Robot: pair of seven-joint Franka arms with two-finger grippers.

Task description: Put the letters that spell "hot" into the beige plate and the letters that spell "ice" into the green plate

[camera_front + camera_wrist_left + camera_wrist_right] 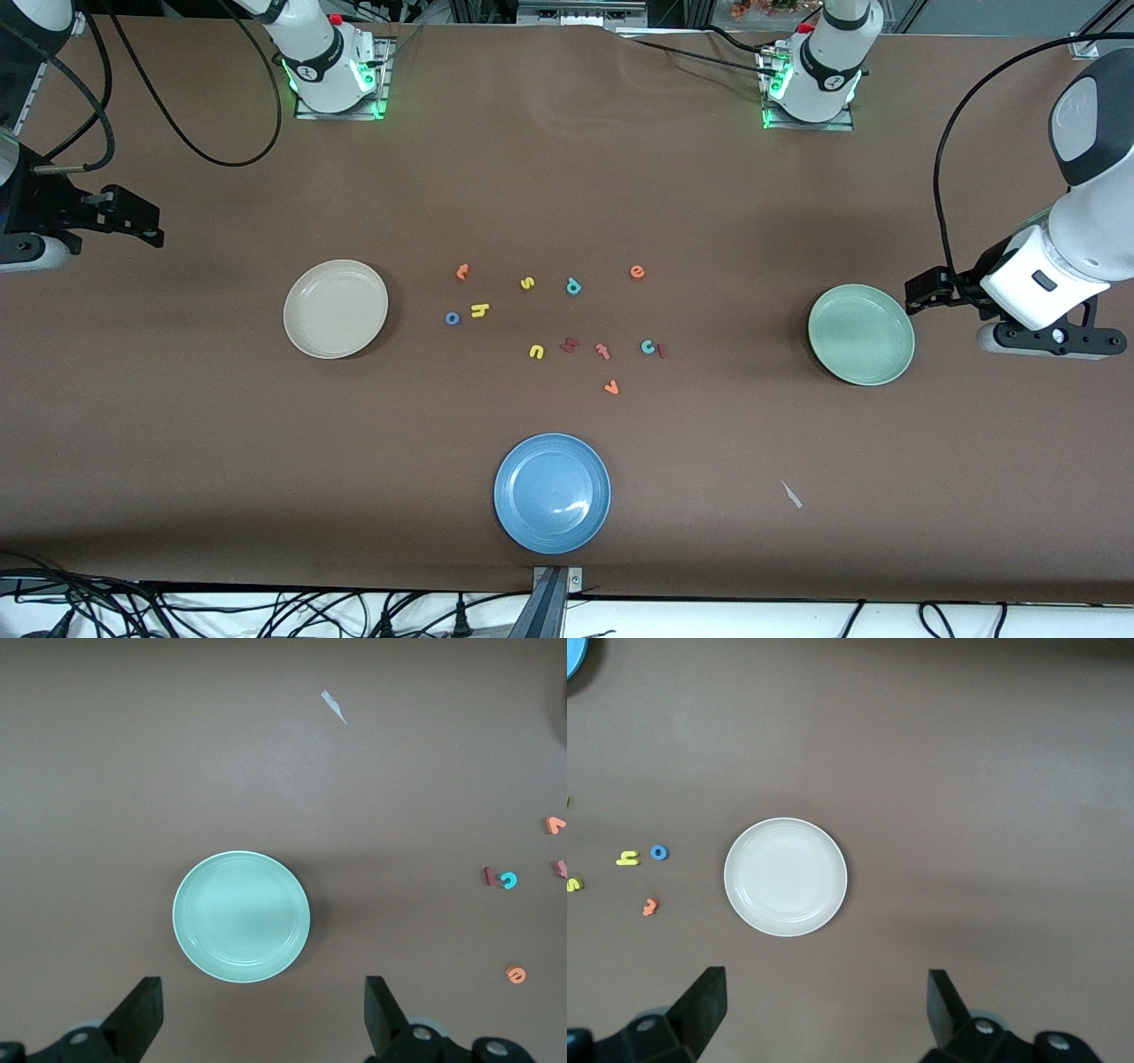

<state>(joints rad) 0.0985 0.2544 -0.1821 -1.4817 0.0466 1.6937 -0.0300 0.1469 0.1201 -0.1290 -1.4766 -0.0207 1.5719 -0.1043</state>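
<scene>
Front view, left to right: right gripper at the far left edge of the frame, up over bare table, arm waiting. Its fingers stand spread wide in the right wrist view, nothing between them.

Beige plate left of centre, empty. Just right of it, the blue o and the yellow h side by side; the orange t sits above them in the frame. Then yellow s, teal p, and the orange e along the upper row.

Lower row: yellow u, dark red angular letter, pink f, then teal c touching or nearly touching the dark red i. Orange v below these. Blue plate at bottom centre, empty. Small white scrap to its right.

Green plate on the right, empty. Left gripper at the right edge of the frame, just beside the green plate's rim, arm waiting. Left wrist view shows its fingers spread apart, holding nothing, green plate centred ahead of them.
</scene>
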